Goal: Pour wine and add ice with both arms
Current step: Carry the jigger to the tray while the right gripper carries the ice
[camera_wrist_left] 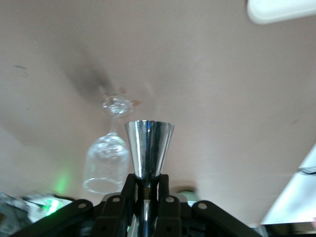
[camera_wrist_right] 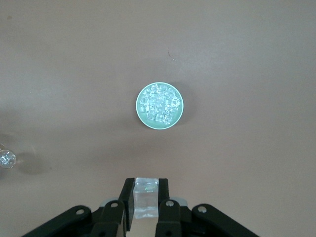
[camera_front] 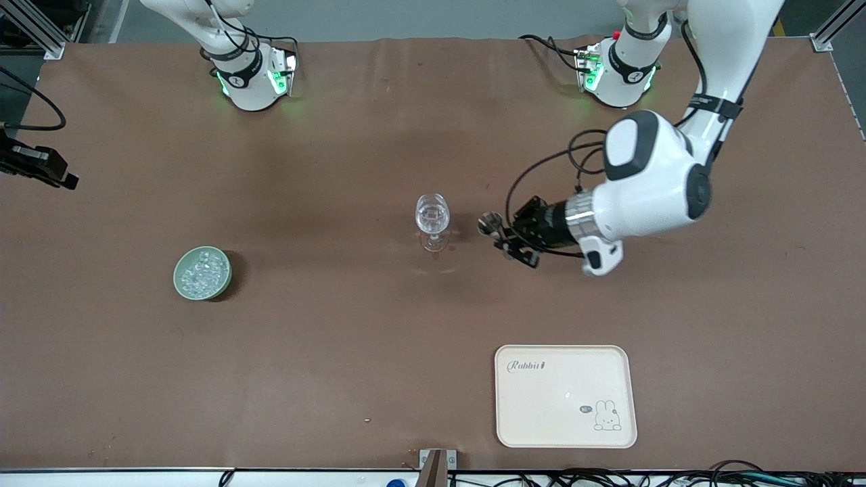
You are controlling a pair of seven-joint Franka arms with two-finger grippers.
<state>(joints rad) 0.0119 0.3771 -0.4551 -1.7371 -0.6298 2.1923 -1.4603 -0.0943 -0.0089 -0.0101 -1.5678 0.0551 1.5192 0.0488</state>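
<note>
Front view: left gripper is hanging well above the bench, just beside the wine glass on the left-arm side, arm lying nearly horizontal. Its jaws are clamping a small steel jigger. Wine glass is standing upright mid-bench. Green bowl full of ice is sitting toward the right arm's end, slightly nearer the camera than the glass. Cream tray is lying near the front edge, left-arm end. Right gripper is partly showing here, at the picture's edge; that arm's base is too.

Left wrist view: jaws are clamped on the jigger at its narrow waist, cone mouth pointing away from the gripper. Wine glass is showing just beside the jigger.

Right wrist view: right gripper is hovering high over the bench, jaws pinching one clear ice cube. The bowl of ice is sitting below it.
</note>
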